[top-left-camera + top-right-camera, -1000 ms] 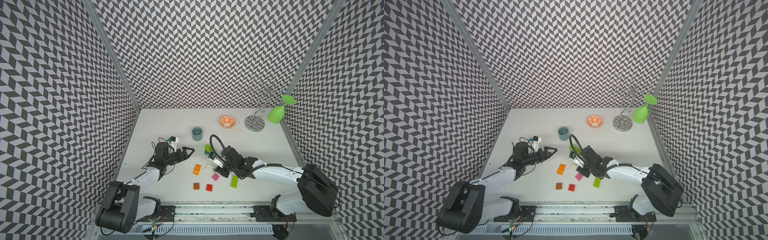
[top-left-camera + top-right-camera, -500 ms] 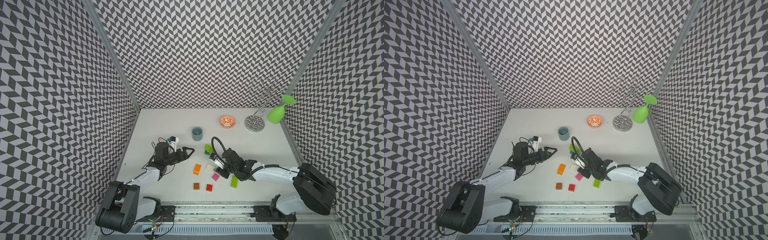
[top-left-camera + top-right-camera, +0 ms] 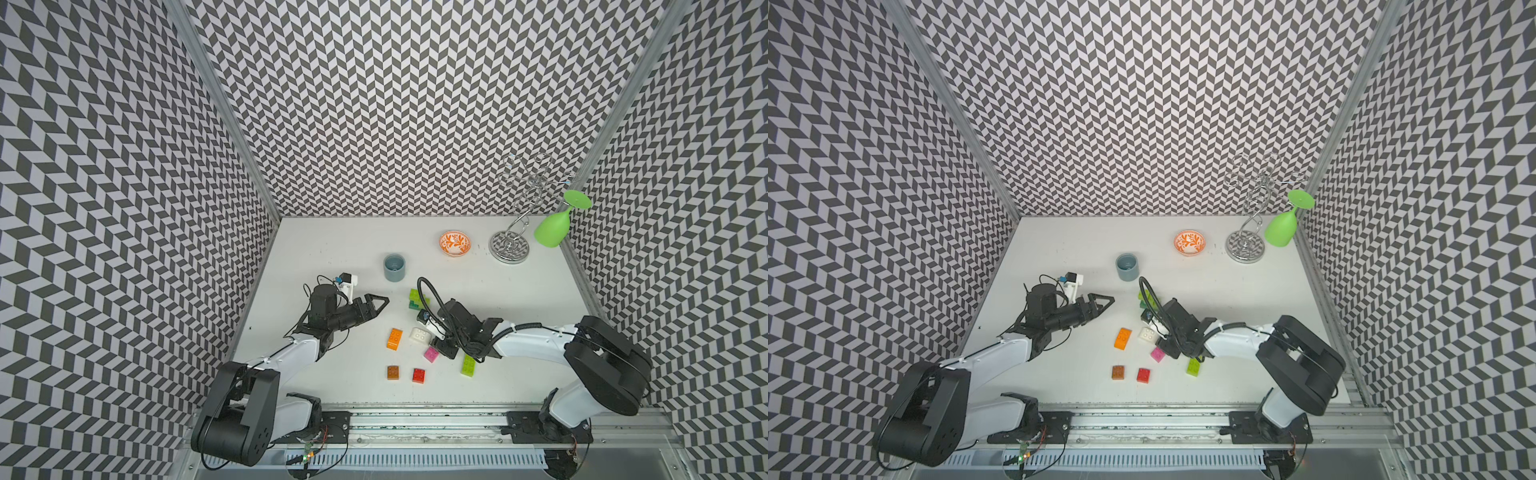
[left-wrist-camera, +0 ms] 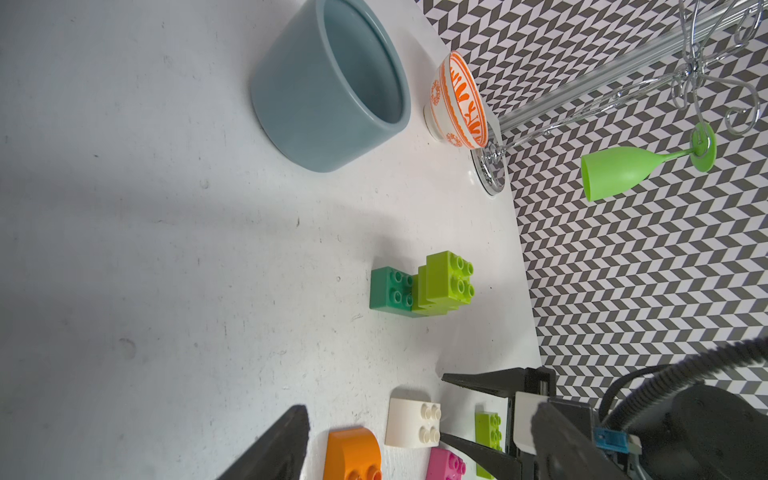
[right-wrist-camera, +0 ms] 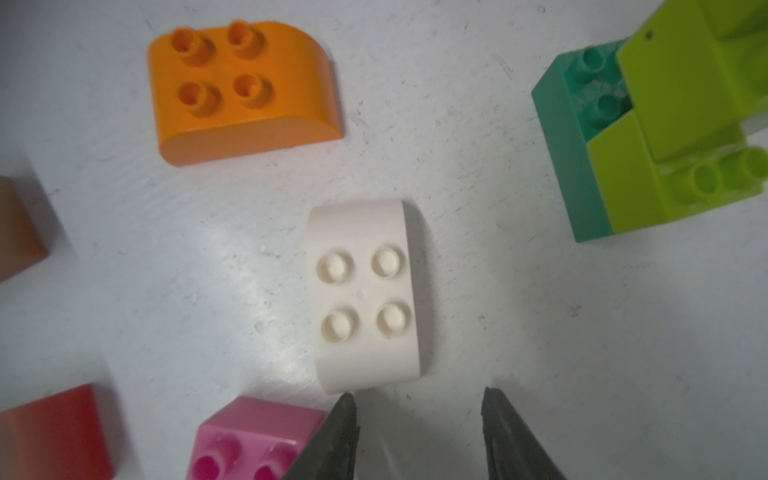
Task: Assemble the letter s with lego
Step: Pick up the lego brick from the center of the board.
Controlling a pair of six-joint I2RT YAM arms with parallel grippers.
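Right pincer (image 5: 419, 399): jaws parted, nothing between. White brick (image 5: 365, 295) on table (image 5: 166, 270), just ahead of tips. Its long axis runs straight away from pincer, offset slightly toward jaw beside pink brick (image 5: 253, 436). Left pincer (image 3: 376, 303): spread, empty, well apart. Right arm nearer. Judgement: white brick is next pick.

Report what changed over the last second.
The right arm swung its elbow leftward, easing the right gripper slightly left; its open jaws stand just short of the white brick. Nothing was gripped or released. The left gripper and the bricks stayed put.
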